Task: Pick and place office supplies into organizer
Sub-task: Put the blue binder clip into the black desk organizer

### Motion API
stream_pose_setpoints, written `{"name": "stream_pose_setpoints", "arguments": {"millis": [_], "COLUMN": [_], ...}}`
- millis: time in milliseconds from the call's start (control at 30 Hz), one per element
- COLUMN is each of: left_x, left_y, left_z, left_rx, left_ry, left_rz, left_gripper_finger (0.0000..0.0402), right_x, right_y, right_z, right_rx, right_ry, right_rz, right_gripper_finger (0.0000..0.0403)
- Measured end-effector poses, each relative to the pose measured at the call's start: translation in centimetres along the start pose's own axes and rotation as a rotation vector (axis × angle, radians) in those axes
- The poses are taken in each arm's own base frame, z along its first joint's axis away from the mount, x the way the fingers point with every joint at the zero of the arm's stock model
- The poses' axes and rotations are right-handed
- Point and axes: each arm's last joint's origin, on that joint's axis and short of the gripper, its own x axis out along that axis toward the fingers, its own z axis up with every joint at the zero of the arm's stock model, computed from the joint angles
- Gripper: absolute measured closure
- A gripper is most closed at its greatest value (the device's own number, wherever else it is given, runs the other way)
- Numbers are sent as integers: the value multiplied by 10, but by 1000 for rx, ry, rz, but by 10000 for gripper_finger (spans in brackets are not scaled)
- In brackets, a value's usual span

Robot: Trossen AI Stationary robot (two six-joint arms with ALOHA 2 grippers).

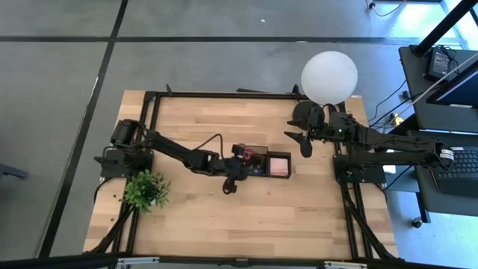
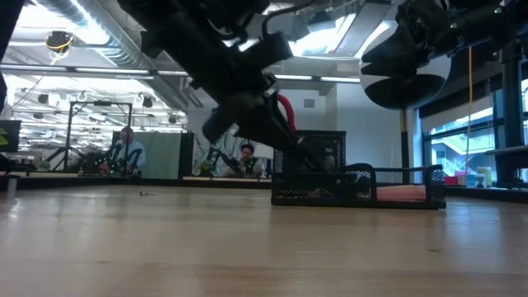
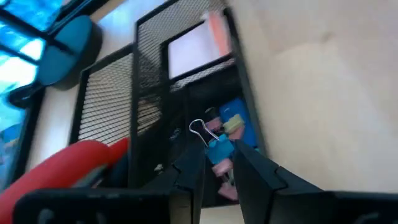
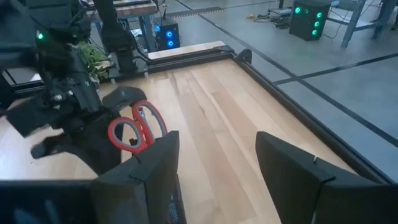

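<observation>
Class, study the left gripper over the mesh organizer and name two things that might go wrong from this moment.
1. The left gripper pinches a small blue binder clip just above the organizer; released off-centre, it might catch on a mesh wall or land among the wrong items.
2. The red-handled scissors stand right beside that gripper, so its fingers may knock them when pulling away.
The right gripper waits open, off to the side.

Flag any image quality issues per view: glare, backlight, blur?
High view: even light, slight glare on the white lamp globe. Low view: bright windows backlight the scene, so the left arm and the organizer read as silhouettes. Left wrist view: soft motion blur over the mesh and the blue binder clip at the left gripper. Right wrist view: sharp beyond, own fingers blurred close up.
</observation>
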Motion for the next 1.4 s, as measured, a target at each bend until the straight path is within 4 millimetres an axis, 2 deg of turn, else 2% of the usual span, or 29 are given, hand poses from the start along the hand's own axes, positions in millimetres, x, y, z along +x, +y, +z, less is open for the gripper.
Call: {"name": "stream_pose_setpoints", "arguments": {"millis": [200, 567, 933, 1400], "left_x": [6, 6, 6, 6], "left_y": [-2, -2, -2, -2], "left_z": [4, 2, 1, 1], "left_rx": [8, 16, -10, -43], "left_ry": [23, 48, 54, 54], "left_rz": [45, 53, 61, 67], "left_gripper_finger": [332, 330, 311, 313], "right_x": [0, 0, 0, 0], "right_y": [0, 0, 0, 0], "right_z": [-2, -3, -3, -3], "right_rx": [2, 2, 2, 2], "right_ry": [21, 33, 32, 31], "right_rz": [-2, -2, -2, -2], "right_gripper_finger": [185, 185, 185, 185]}}
